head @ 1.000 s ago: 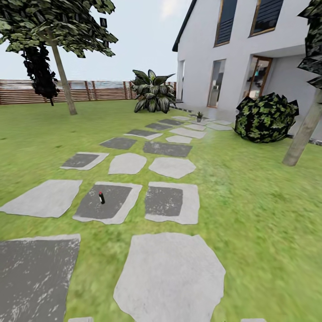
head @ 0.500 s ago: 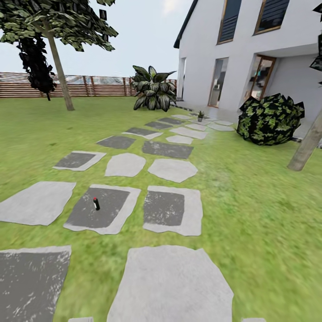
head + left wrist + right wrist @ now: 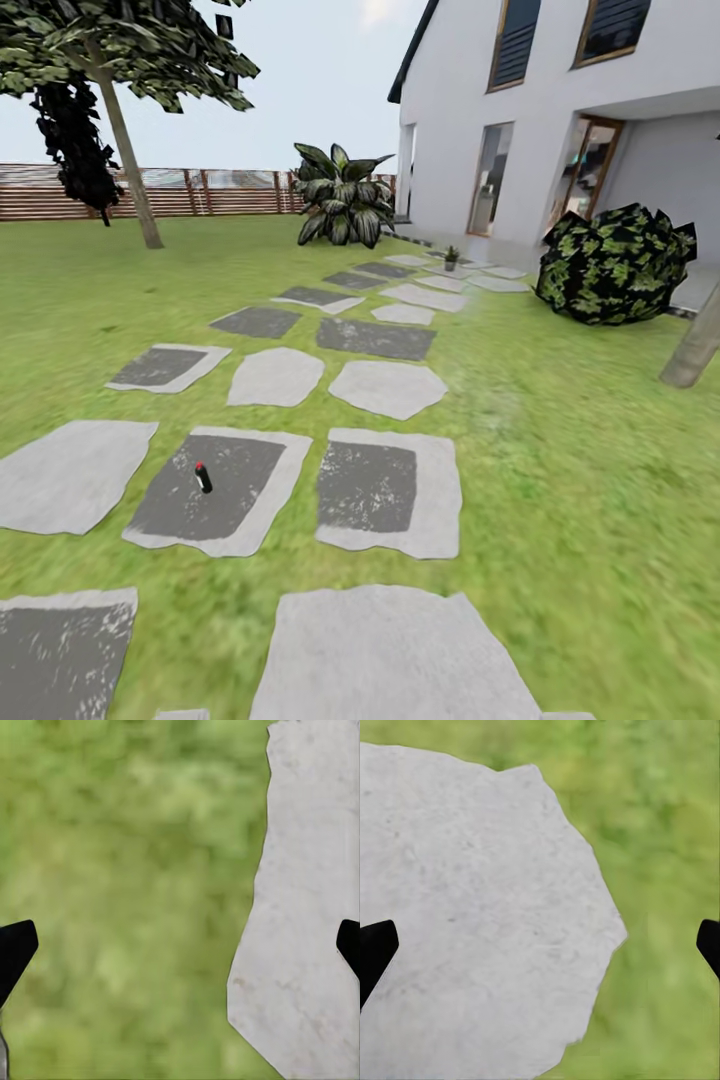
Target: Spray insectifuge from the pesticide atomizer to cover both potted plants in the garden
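Head view: one small dark bottle-like object with a red top [image 3: 203,478], upright on a dark grey stepping stone [image 3: 215,488] at lower left of the path; too small to tell if this is the pesticide atomizer. About fifteen stepping stones countable across the lawn [image 3: 560,480], far ones blurred together. One tiny potted plant [image 3: 451,259] standing far up the path near the house [image 3: 540,120], leaves hard to make out. One big broad-leaved plant [image 3: 343,208] by the fence [image 3: 190,195], one dark shrub [image 3: 615,265] at right, one tree [image 3: 115,110] at left, a second trunk [image 3: 693,345] cut off by the right edge.

Left wrist view: left gripper [image 3: 180,945] spread wide, two dark fingertips [image 3: 15,952] at the frame edges, nothing held; blurred grass and part of one pale stone [image 3: 307,930] beneath.

Right wrist view: right gripper [image 3: 540,945] spread wide too, empty, over one pale stone [image 3: 472,922] and grass.
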